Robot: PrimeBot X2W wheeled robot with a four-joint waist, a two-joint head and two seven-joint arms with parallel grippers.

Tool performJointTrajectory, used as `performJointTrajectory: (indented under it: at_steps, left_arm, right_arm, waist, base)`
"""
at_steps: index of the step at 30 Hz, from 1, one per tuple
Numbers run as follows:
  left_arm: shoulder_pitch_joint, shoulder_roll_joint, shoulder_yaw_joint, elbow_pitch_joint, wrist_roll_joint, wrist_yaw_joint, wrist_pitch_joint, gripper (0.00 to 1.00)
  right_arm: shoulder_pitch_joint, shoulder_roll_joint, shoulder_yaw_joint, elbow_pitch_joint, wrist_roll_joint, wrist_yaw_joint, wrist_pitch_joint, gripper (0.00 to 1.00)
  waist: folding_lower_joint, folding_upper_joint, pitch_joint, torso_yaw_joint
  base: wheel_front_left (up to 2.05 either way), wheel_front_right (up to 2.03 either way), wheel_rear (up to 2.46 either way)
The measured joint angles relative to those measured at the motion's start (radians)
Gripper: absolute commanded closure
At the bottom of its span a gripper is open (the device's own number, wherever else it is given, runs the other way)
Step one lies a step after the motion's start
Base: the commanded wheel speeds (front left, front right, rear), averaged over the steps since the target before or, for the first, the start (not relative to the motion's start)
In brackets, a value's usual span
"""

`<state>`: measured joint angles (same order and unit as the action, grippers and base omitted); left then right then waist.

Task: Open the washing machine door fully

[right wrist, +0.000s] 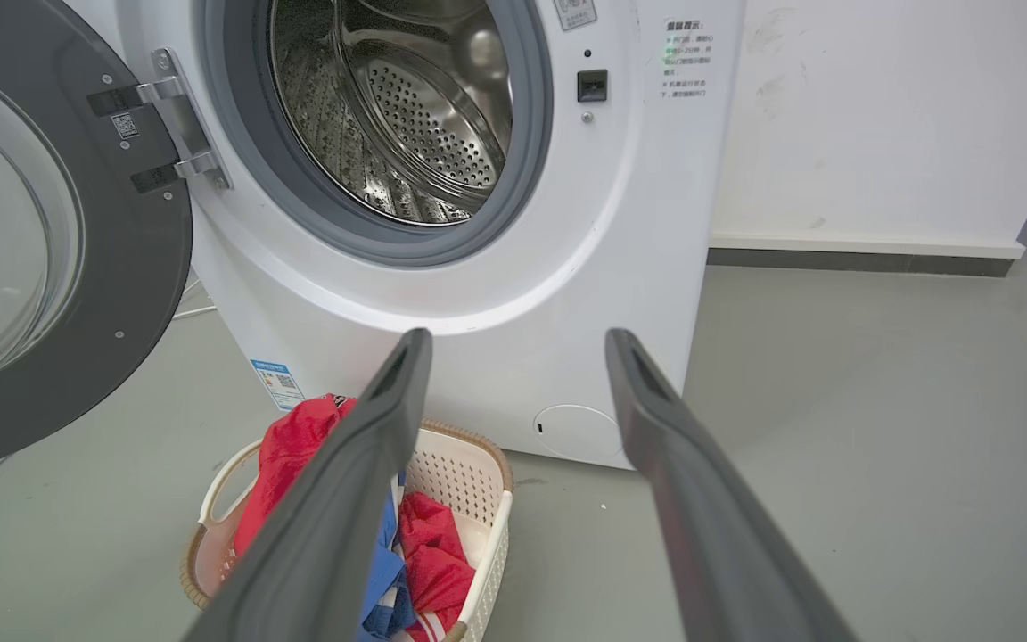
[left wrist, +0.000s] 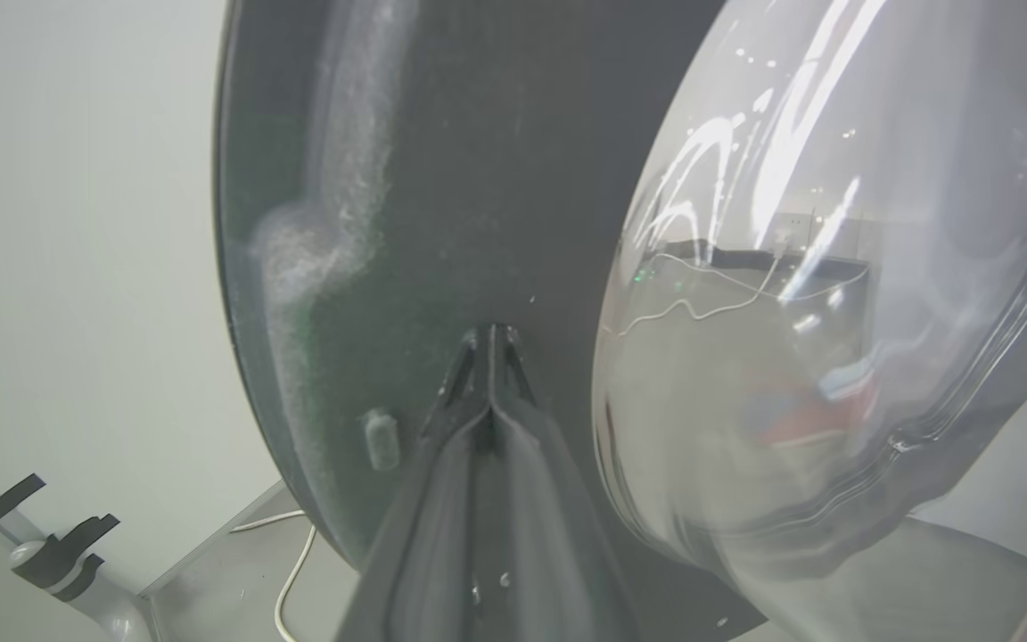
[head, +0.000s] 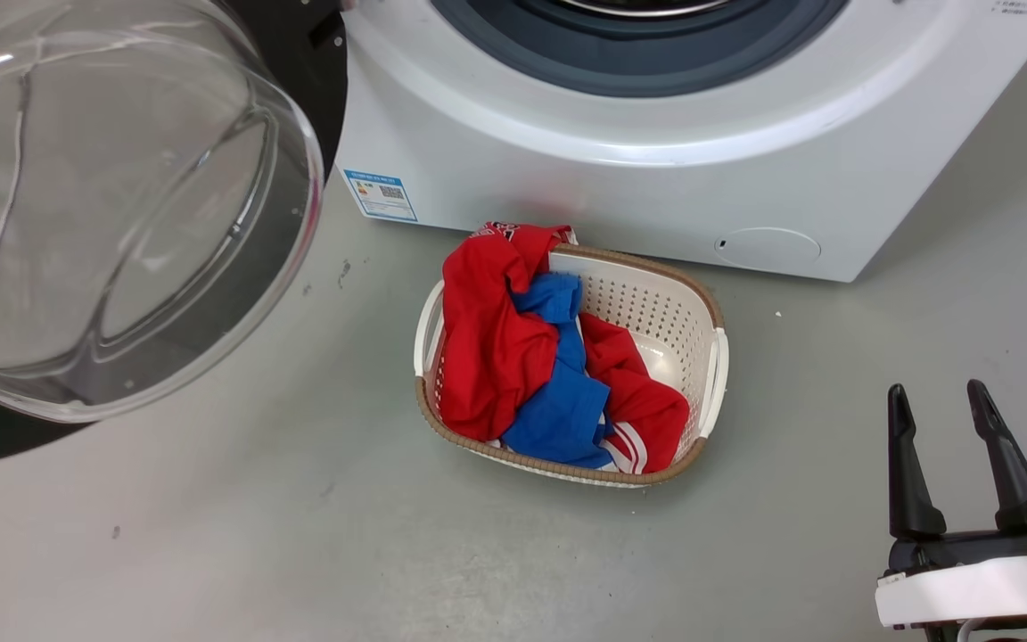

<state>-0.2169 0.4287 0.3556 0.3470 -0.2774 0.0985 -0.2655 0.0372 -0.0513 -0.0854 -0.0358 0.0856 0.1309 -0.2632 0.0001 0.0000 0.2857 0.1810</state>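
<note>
The washing machine door (head: 121,205) stands swung out to the left of the white machine (head: 612,178), its clear glass bowl bulging toward the head camera. In the right wrist view the door (right wrist: 139,267) hangs on its hinge (right wrist: 175,116), well clear of the drum mouth (right wrist: 406,116). My left gripper (left wrist: 488,334) is shut with nothing in it. Its tips sit at the door's dark inner ring (left wrist: 442,178), just left of the glass bowl (left wrist: 834,312). My right gripper (head: 936,392) is open and empty low on the right, apart from the machine. Its fingers point toward the machine's lower front (right wrist: 518,339).
A white laundry basket (head: 710,303) with red and blue clothes (head: 513,357) sits on the grey floor right before the machine. In the right wrist view the basket (right wrist: 496,464) lies at the lower left, partly behind the left finger. A white wall (right wrist: 879,116) stands right of the machine.
</note>
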Motion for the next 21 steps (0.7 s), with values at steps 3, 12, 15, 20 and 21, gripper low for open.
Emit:
performJointTrajectory:
  at_steps: [3,12,15,20,21]
  left_arm:
    - [-0.043,0.023,0.019,0.054,0.000,-0.020,0.000,1.00]
    - [-0.165,0.081,0.042,0.233,0.002,-0.072,0.000,1.00]
    - [-0.197,0.100,0.047,0.284,0.007,-0.084,0.000,1.00]
    - [-0.230,0.118,0.054,0.337,0.021,-0.101,0.000,1.00]
    - [-0.234,0.120,0.054,0.345,0.024,-0.105,0.000,1.00]
  right_arm:
    - [-0.003,0.000,-0.002,-0.003,-0.004,0.000,0.000,0.00]
    - [-0.018,0.000,-0.003,-0.006,-0.015,0.000,0.000,0.00]
    - [-0.026,0.000,-0.004,-0.007,-0.015,0.000,0.000,0.00]
    - [-0.031,0.000,-0.005,-0.007,-0.016,0.000,0.000,0.00]
    - [-0.033,0.000,-0.006,-0.007,-0.016,0.000,0.000,0.00]
  waist:
    - [0.0000,0.0000,0.013,-0.005]
    - [0.0000,0.0000,0.047,-0.018]
    - [0.0000,0.0000,0.056,-0.021]
    - [0.0000,0.0000,0.065,-0.026]
    - [0.0000,0.0000,0.065,-0.027]
  base:
    - [0.00,0.00,0.00]
    - [0.00,0.00,0.00]
    - [0.00,0.00,0.00]
    - [0.00,0.00,0.00]
    - [0.00,0.00,0.00]
